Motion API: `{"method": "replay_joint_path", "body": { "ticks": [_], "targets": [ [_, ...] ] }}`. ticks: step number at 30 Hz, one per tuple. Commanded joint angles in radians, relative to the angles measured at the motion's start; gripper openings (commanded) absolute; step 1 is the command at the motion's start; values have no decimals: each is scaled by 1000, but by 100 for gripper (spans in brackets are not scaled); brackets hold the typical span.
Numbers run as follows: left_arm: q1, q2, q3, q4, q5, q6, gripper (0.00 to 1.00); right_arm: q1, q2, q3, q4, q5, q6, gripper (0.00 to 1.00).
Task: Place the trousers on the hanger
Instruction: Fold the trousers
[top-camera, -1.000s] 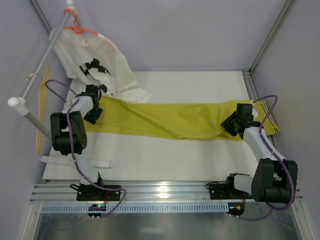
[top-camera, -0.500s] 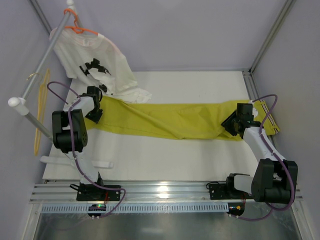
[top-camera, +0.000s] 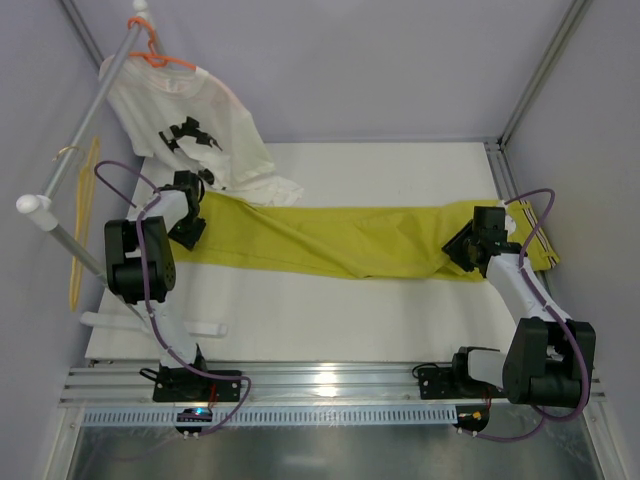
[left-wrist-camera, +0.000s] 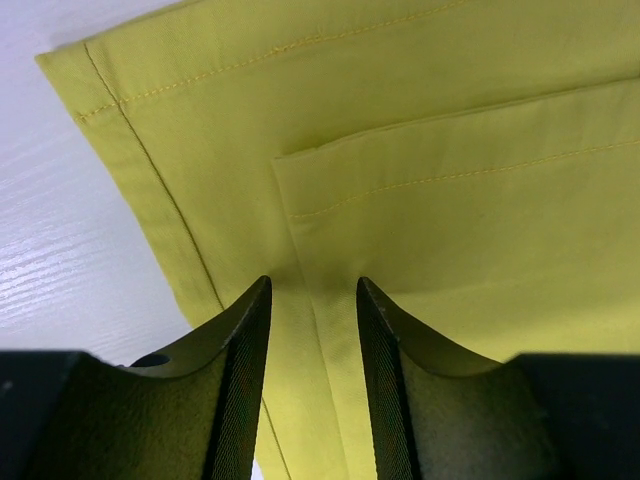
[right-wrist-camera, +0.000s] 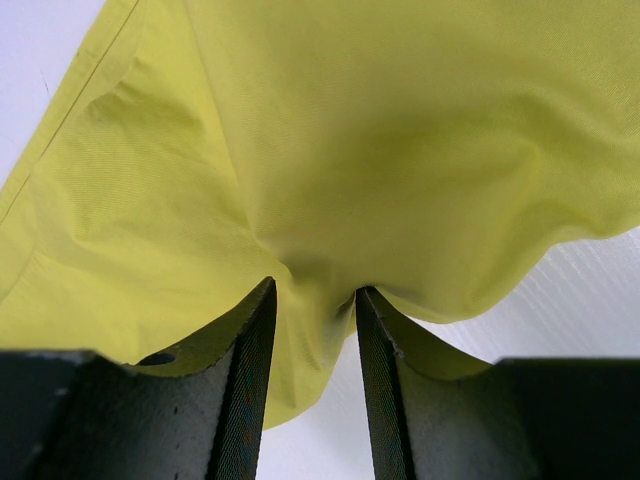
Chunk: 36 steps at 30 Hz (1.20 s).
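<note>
The yellow-green trousers (top-camera: 340, 240) lie stretched flat across the white table, with a striped band at their right end (top-camera: 541, 240). My left gripper (top-camera: 188, 232) sits on their left end. In the left wrist view its jaws (left-wrist-camera: 312, 285) stand narrowly apart with a fold of the cloth (left-wrist-camera: 450, 150) between them. My right gripper (top-camera: 462, 250) sits near the right end. Its jaws (right-wrist-camera: 315, 288) stand apart over a puckered bunch of the cloth (right-wrist-camera: 350, 130). The thin yellow hanger (top-camera: 85, 215) with a metal hook hangs left of the table, under the rail.
A white T-shirt with black print (top-camera: 195, 130) hangs on an orange hanger (top-camera: 160, 58) from the slanted rail (top-camera: 80, 150) at the back left; its hem overlaps the trousers. A white bar (top-camera: 150, 325) lies at the table's front left. Frame posts stand at the corners.
The left arm has shifted slightly at its elbow while its gripper stays on the trousers' left end. The right arm and the trousers have not visibly moved.
</note>
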Motion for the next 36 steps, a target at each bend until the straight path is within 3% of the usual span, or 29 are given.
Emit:
{"method": "replay_joint_path", "body": {
  "ticks": [1,19,36],
  "targets": [
    [7,-45,31,-13,-28,4,41,-4,-25,25,23,2,-22,41],
    [-6,-137,40,10,-14,15,41,-4,-14,12,39,-7,-12,41],
    [-6,-42,-55,91,60,-13,38,-4,-8,11,44,-7,-22,41]
  ]
}}
